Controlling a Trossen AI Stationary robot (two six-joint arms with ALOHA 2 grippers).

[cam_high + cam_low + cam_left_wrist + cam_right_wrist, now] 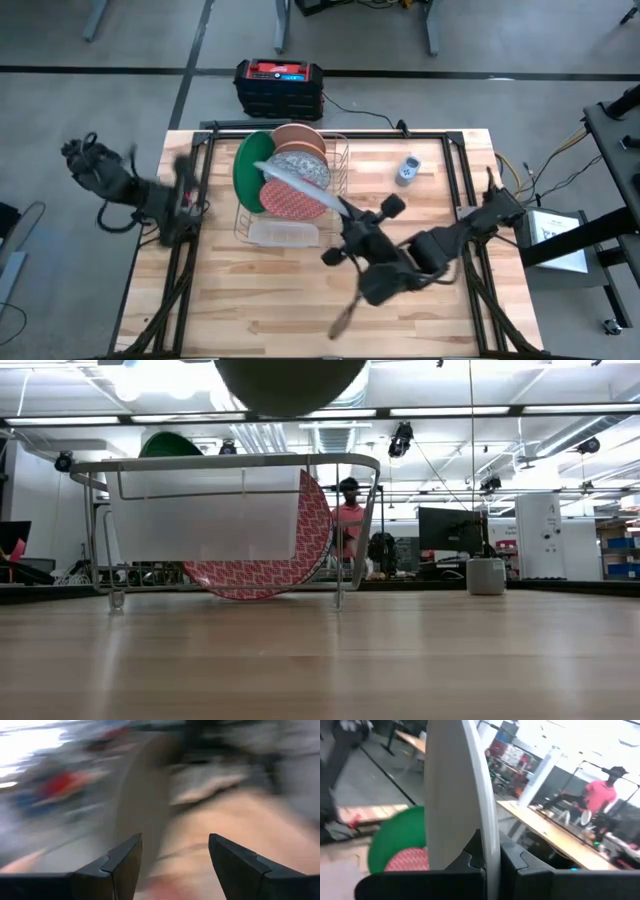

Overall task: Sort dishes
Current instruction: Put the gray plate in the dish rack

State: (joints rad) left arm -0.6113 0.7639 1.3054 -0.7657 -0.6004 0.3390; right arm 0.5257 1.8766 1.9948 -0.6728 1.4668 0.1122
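Note:
A silver wire rack at the table's middle holds a dark green plate, a salmon-pink plate, a speckled white plate and a red patterned plate, all standing on edge. My right gripper is shut on a grey plate above the rack; the plate also shows in the right wrist view and at the top of the low view. My left gripper is open and empty at the table's left edge. My right gripper pinches the grey plate's rim between its two fingers, one finger on each face. The fingers come from the table's right and near side. The plate stands on edge, tilted, lifted clear above the red plate and the rack.
A clear tray lies at the rack's near side. A small grey-blue gadget stands right of the rack. A black box with a red top sits beyond the far edge. A person in pink is in the room behind.

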